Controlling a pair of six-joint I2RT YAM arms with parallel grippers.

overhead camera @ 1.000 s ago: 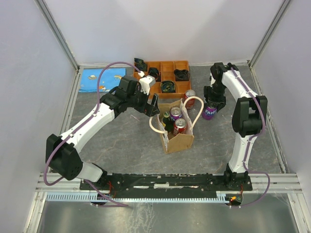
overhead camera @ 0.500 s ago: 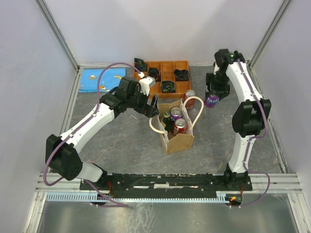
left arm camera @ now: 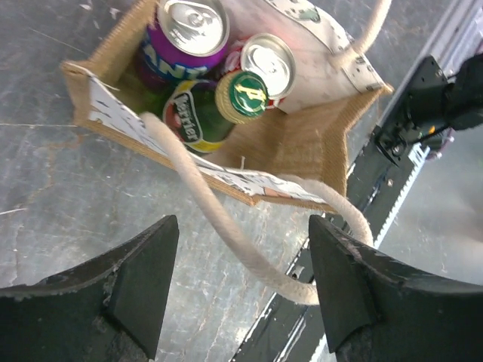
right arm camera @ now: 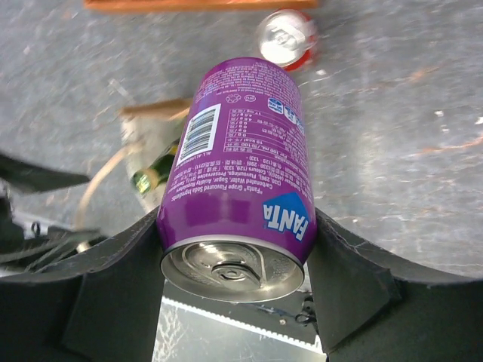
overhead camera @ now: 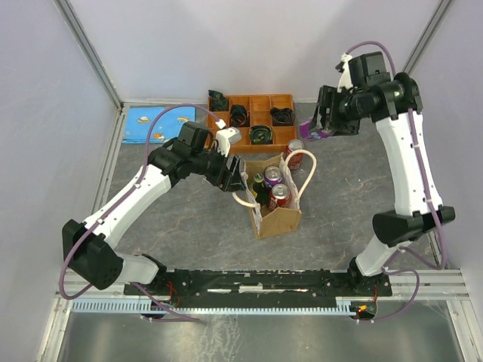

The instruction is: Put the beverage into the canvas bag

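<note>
Evidently the right fingers (right arm camera: 343, 283) are clamped on the purple Fanta can (right arm camera: 241, 151). They press on opposite sides of its wall close to the pull-tab end, which faces the wrist camera. Held that near one end, the can has most of its body hanging past the fingers, so it could pivot in the grip. It looks sealed, so I judge it fairly heavy and stiff, but its printed aluminium skin is smooth and slippery. A hold across the middle of the body would be steadier.

The top view shows the can (overhead camera: 320, 133) aloft over the grey worktop (overhead camera: 189, 226), beyond the far right corner of the canvas bag (overhead camera: 278, 220) and not yet over its mouth. A red can (overhead camera: 293, 146) stands on the worktop just beside the bag, near the orange compartment tray (overhead camera: 260, 98).

The bag is soft, so its walls will give if nudged. It already holds another Fanta can (left arm camera: 189, 30), a silver-topped can (left arm camera: 266, 62) and a green Perrier bottle (left arm camera: 226, 105). The free room lies in its near half.

The left fingers (left arm camera: 136, 290) are spread wide and hold nothing, poised over the bag's cream rope handle (left arm camera: 207, 200).
</note>
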